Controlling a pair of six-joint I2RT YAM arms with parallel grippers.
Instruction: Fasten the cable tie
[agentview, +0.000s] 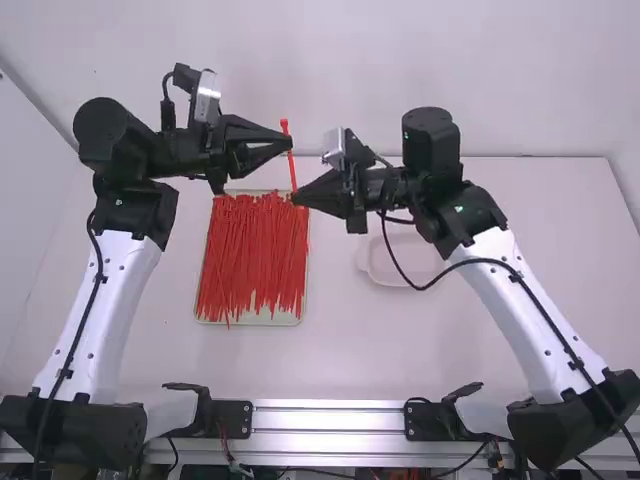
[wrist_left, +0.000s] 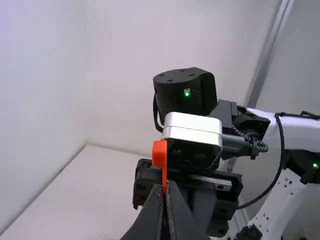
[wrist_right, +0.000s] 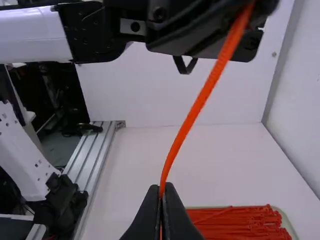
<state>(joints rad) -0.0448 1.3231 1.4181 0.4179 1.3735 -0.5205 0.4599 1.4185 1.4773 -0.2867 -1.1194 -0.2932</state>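
As both arms meet high over the white table (agentview: 400, 340), a single red cable tie (agentview: 291, 170) stands almost upright in the air between them, pinched at two places. The left gripper (agentview: 290, 143), reaching in from the left side of the high view, has its fingers pressed together on the strap just below the tie's square head (wrist_left: 159, 151), which pokes up past the fingertips. The right gripper (agentview: 297, 197), coming from the opposite side and sitting lower, is likewise clamped on the strap nearer its tail end. In the right wrist view the strap rises from between that gripper's closed fingers (wrist_right: 154, 210) in a gentle bend and runs up to the left gripper. The two sets of fingertips point toward each other, one above the other, close but not touching.

Directly below the held tie lies a pale tray (agentview: 285, 319) heaped with a bundle of loose red ties (agentview: 250, 255), all lying roughly lengthwise. Just beside the tray, under the right arm, sits a clear plastic tub (agentview: 375, 265). An aluminium rail (agentview: 330, 415) runs along the table's near edge between the arm bases.
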